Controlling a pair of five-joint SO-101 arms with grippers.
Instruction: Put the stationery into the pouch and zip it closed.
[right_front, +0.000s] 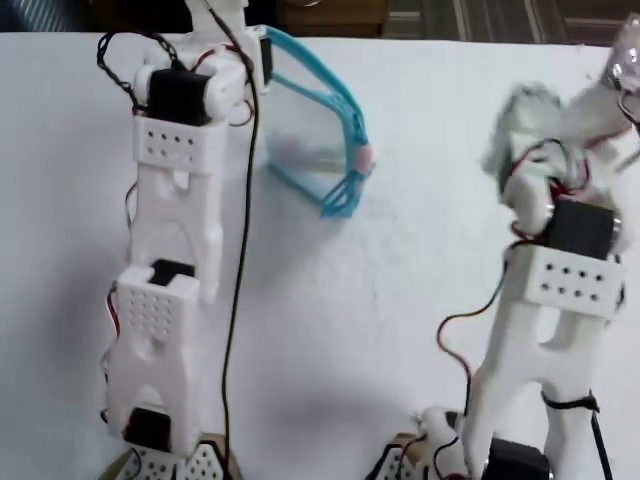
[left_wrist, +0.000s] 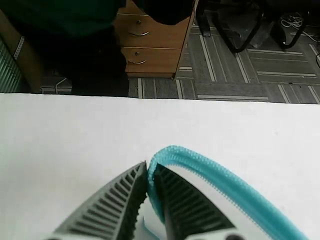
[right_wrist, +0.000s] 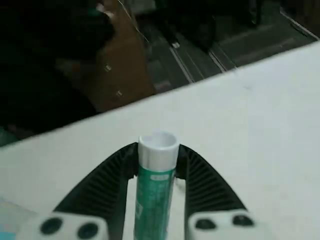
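Turquoise zip tape is running between the ribbed fingers of my left claw (left_wrist: 148, 172), which is clamping shut on the rim of the pouch (left_wrist: 220, 187). From that pinch the tape is arcing away over the white worktop (left_wrist: 75, 135).

My right claw (right_wrist: 157, 150) is gripping a glue stick (right_wrist: 154, 192), a green tube with a white cap. The cap is poking out just past the fingertips, and the stick is hanging above the worktop rather than resting on it.

From the high view I am seeing the clear pouch lying on the far part of the worktop, just beside the left arm's wrist, with its blue trim looping out to the side. The right arm is standing well apart from it, over the worktop's right side.

Beyond the far edge, a wooden drawer unit (left_wrist: 150, 50) is standing on a striped grey floor (left_wrist: 240, 70).
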